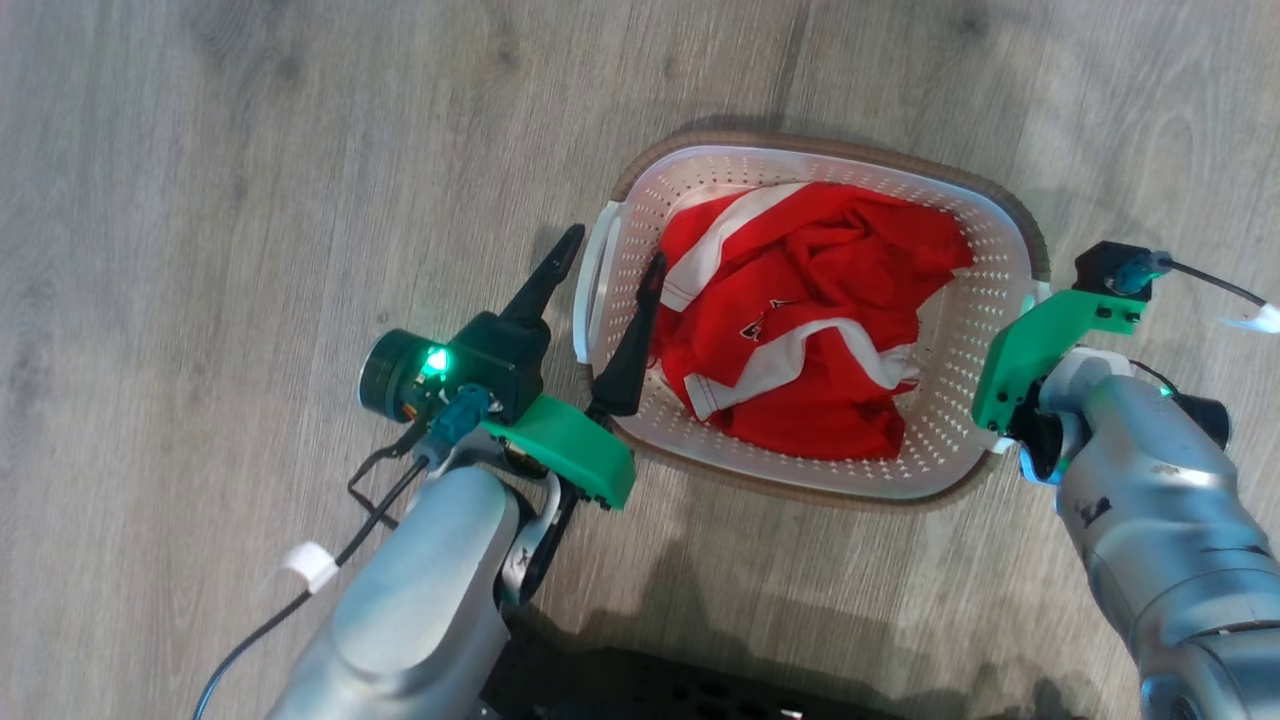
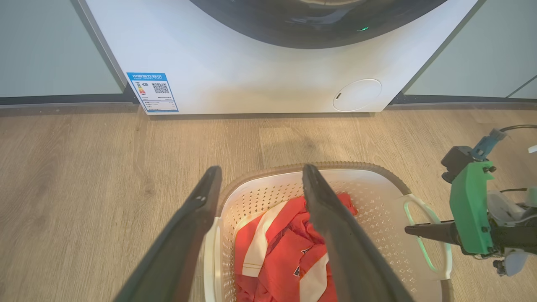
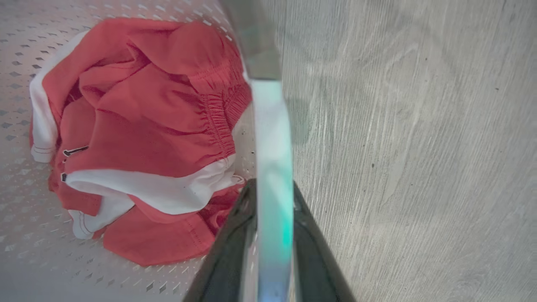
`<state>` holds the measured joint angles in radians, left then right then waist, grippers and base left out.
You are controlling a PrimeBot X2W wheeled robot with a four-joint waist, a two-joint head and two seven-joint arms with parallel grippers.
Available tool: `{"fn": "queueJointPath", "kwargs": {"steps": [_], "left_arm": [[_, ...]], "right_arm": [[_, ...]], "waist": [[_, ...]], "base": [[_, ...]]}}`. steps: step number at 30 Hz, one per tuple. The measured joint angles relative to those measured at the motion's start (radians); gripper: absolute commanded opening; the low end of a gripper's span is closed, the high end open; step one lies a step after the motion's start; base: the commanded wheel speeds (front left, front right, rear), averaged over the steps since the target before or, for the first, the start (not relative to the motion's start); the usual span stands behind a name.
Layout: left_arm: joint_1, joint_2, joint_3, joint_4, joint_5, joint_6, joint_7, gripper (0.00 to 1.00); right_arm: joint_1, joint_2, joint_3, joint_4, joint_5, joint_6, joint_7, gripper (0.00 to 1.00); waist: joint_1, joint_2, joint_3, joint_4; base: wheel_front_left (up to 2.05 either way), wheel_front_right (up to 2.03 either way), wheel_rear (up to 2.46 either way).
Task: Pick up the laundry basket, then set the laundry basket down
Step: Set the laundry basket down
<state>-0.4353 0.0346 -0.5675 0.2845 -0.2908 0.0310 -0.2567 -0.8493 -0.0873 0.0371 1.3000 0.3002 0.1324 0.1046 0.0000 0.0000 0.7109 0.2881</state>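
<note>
1. A white perforated basket [image 1: 955,350] with a brown rim sits on a grey wooden floor [image 1: 250,200].
2. A crumpled red garment [image 1: 800,330] with white stripes lies inside it.
3. The left gripper [image 1: 616,248] is spread wide well above the basket's left side [image 1: 590,290], with neither finger inside the basket.
4. The right gripper [image 3: 272,188] is closed narrowly on the right handle [image 3: 272,134], a dark finger pressed against each side of the pale band.
5. In the head view, a green mount on the right wrist hides that gripper's fingers.
6. Beyond the basket stands a white washer [image 2: 251,63] with a dark round door and a blue label [image 2: 152,92], with a strip of floor between them.
</note>
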Motion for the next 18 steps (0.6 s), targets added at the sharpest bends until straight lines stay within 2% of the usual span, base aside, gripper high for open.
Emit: {"fn": "queueJointPath", "kwargs": {"steps": [18], "left_arm": [[-0.002, 0.0, -0.001, 0.025, 0.0, -0.001, 0.0, 1.0]], "right_arm": [[0.0, 0.001, -0.03, 0.0, -0.071, 0.0, -0.002, 1.0]], "waist": [[0.0, 0.0, -0.016, -0.005]], "base": [[0.0, 0.0, 0.0]]}}
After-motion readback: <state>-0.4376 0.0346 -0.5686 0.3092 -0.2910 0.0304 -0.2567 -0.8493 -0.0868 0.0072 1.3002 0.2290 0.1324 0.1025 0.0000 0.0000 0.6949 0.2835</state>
